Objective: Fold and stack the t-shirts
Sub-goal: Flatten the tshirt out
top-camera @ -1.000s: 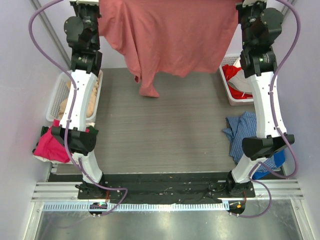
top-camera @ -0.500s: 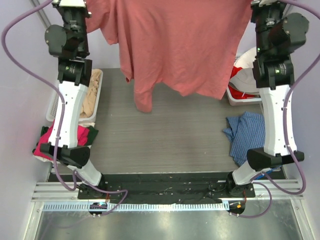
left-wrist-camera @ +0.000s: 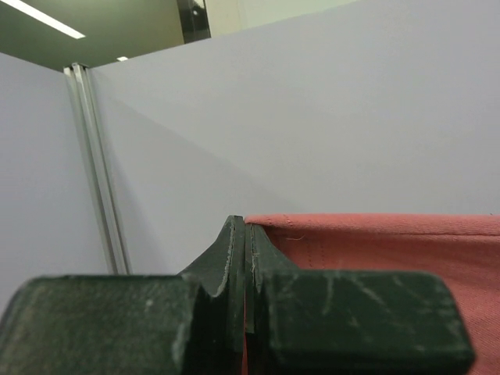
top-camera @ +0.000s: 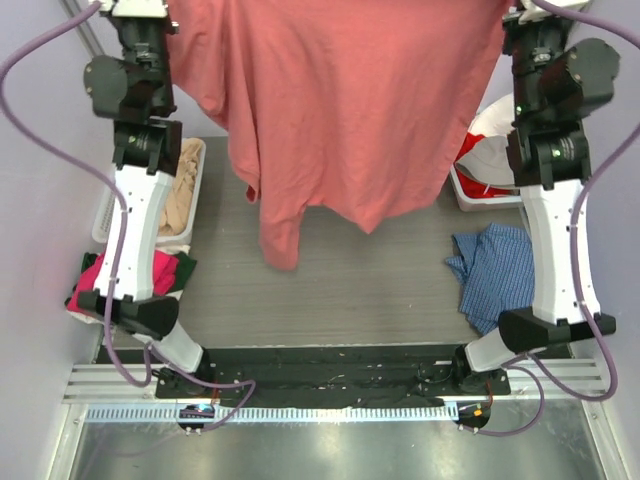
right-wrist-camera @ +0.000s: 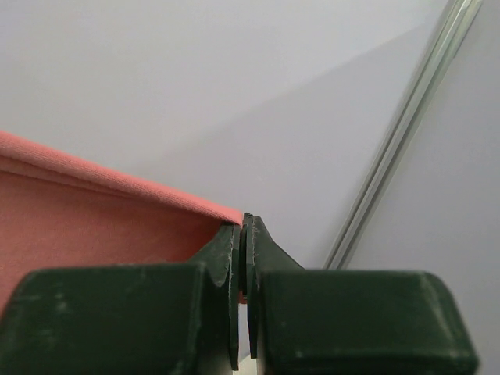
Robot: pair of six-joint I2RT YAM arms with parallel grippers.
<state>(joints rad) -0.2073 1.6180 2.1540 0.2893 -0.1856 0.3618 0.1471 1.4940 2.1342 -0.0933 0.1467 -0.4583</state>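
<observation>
Both arms are raised high and hold the salmon-red t-shirt (top-camera: 350, 110) stretched between them, so it hangs as a wide sheet above the far half of the counter (top-camera: 340, 290). Its lower edge is uneven, and one narrow fold on the left side droops lower than the rest.

In the left wrist view the left gripper (left-wrist-camera: 247, 273) has its fingers pressed together on the shirt's top edge, with a sliver of salmon cloth showing between them. The right gripper (right-wrist-camera: 241, 266) is clamped the same way on the opposite end of that edge, and the stitched hem runs away from it to the left. Behind both grippers there is pale wall with a metal rail.

The shirt itself does not touch the counter surface.

- Along the counter's left edge sits a white basket (top-camera: 108, 205) holding a beige shirt (top-camera: 180, 205).
- A magenta-pink shirt (top-camera: 100, 280) lies bunched at the near left corner, beside the left arm (top-camera: 140, 200).
- At the right edge, a second white basket (top-camera: 470, 195) holds a red shirt (top-camera: 485, 160), partly hidden behind the hanging cloth.
- A crumpled blue checked cloth (top-camera: 495, 270) lies nearer on that side, against the right arm (top-camera: 555, 230).
</observation>
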